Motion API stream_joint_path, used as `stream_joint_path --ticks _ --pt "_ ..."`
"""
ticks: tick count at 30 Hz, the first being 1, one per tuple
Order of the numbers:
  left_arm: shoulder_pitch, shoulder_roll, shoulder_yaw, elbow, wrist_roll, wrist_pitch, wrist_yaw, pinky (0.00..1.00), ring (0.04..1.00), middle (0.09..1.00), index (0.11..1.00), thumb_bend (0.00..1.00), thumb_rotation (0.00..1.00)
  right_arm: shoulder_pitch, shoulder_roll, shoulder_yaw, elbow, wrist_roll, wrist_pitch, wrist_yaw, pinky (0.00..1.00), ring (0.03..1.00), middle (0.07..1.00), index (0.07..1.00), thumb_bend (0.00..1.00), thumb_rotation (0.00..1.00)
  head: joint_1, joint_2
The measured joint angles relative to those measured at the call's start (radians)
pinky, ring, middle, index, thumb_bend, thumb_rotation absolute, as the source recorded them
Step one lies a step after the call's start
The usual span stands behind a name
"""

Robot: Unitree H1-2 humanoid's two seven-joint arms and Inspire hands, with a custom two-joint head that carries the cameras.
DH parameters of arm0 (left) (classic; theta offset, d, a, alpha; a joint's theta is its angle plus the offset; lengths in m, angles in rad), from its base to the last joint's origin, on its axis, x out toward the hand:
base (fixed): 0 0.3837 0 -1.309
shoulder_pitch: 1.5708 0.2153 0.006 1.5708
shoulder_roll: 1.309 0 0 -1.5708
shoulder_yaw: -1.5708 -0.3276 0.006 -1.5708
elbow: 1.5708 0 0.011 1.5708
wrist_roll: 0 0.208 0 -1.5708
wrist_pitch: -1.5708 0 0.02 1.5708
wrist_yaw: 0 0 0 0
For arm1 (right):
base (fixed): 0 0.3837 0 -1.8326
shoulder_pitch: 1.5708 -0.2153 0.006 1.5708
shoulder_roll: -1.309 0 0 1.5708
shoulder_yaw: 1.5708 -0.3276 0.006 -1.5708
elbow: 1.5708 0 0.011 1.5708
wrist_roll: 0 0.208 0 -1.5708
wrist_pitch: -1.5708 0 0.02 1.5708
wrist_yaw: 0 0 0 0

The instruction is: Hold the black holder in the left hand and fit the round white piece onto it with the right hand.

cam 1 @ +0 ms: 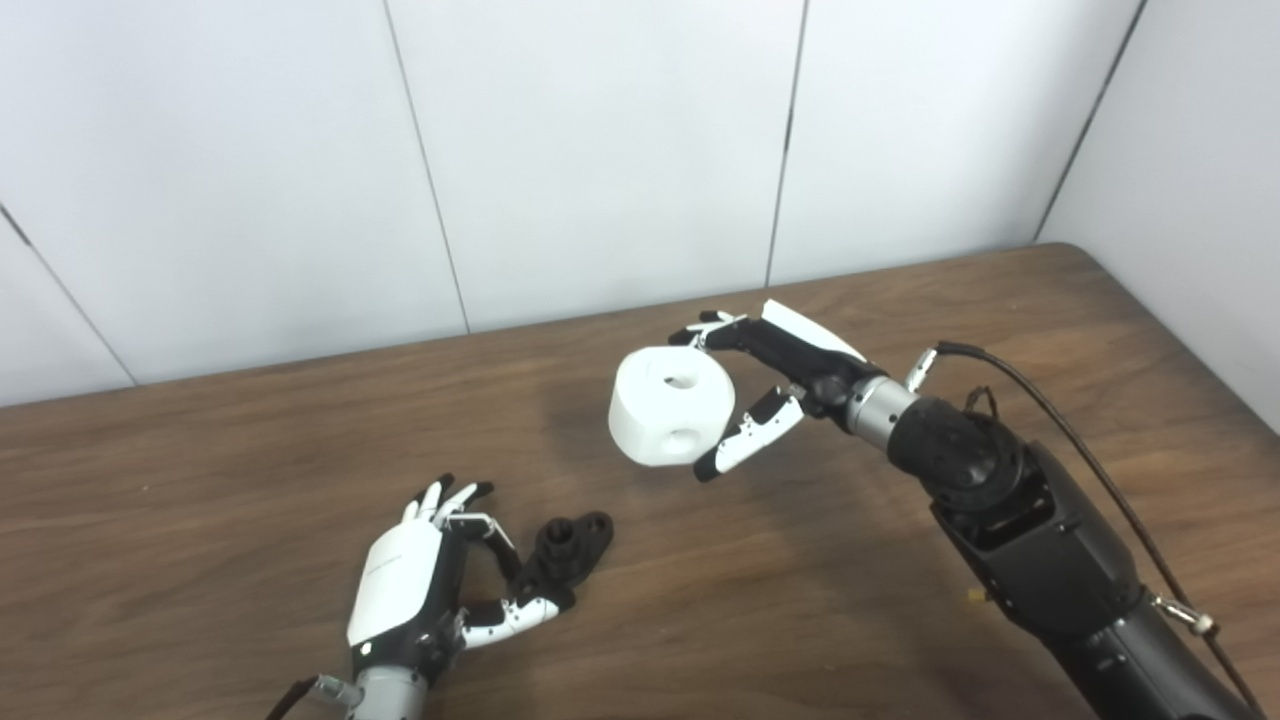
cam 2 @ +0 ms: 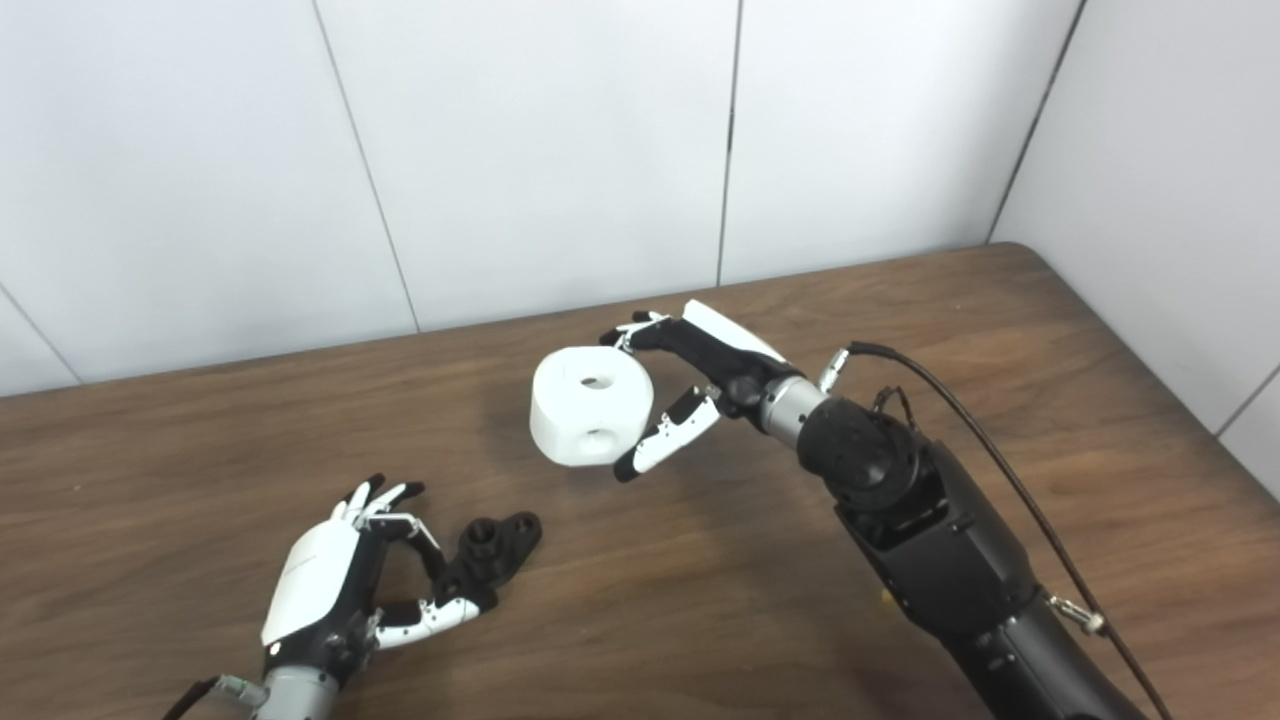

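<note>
We saw no container on the wooden counter (cam 1: pixel 250 480); there were one black holder (cam 1: pixel 568 552), one round white piece and the two hands working over it. We counted one round white piece (cam 1: pixel 670 405), one holder, two hands.

The right hand (cam 1: pixel 775 385) held the round white piece up above the counter, toward the middle of the scene, its fingers (cam 1: pixel 745 445) clamped on the piece's right side, with the thumb low and the others curled over the top edge. The piece was a short thick cylinder with one hole in its upper face and another recess showing on its side wall. It cast a shadow on the wood beneath it and stood well apart from the holder.

The black holder lay on the counter at the lower left, just beside the left hand (cam 1: pixel 420 585). That hand's fingers (cam 1: pixel 515 618) were curled about the holder's near end, touching it; we could not tell whether they truly gripped it or only rested against it. The holder's shape was hard to make out: a dark flange with a raised round boss and at least one small hole. The left arm was cut off at the bottom edge, and the right forearm ran out of the lower right corner.
</note>
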Motion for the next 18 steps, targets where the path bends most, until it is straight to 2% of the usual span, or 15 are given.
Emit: stream_joint_path --ticks 18 --pt "-0.007 -0.028 -0.035 0.001 0.034 0.038 0.006 1.0 1.0 0.891 0.48 0.52 0.05 -0.017 0.0 0.063 -0.002 -0.035 -0.005 0.035 1.0 0.991 0.868 0.478 0.49 0.14 0.049 0.014"
